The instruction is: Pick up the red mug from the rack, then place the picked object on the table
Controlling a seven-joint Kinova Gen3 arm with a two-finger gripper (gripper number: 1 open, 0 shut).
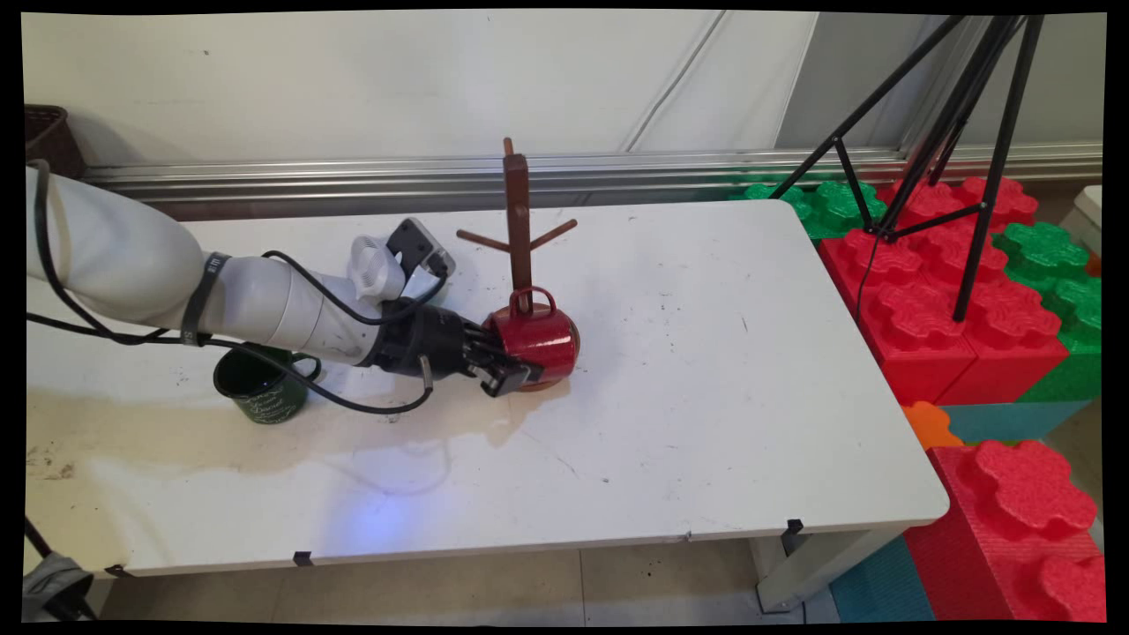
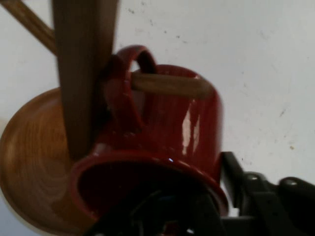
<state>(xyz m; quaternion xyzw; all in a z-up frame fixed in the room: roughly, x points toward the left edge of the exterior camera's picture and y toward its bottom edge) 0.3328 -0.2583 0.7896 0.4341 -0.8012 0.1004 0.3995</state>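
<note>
A glossy red mug (image 1: 538, 339) lies tipped on its side against the wooden mug tree (image 1: 518, 212), low down by the tree's round base (image 2: 29, 167). The mug's handle (image 1: 532, 296) is looped over a low peg (image 2: 167, 84) beside the upright post (image 2: 83, 73). My gripper (image 1: 504, 369) comes in from the left and is shut on the mug's rim. One finger is inside the mug's mouth and the other finger (image 2: 237, 181) is outside its wall. In the hand view the red mug (image 2: 187, 128) fills the middle, mouth toward the camera.
A dark green mug (image 1: 262, 388) stands upright on the table under the arm at the left. Two upper pegs (image 1: 554, 234) of the tree are bare. Red and green foam blocks (image 1: 953, 300) and a black tripod (image 1: 979, 176) stand off the table's right edge.
</note>
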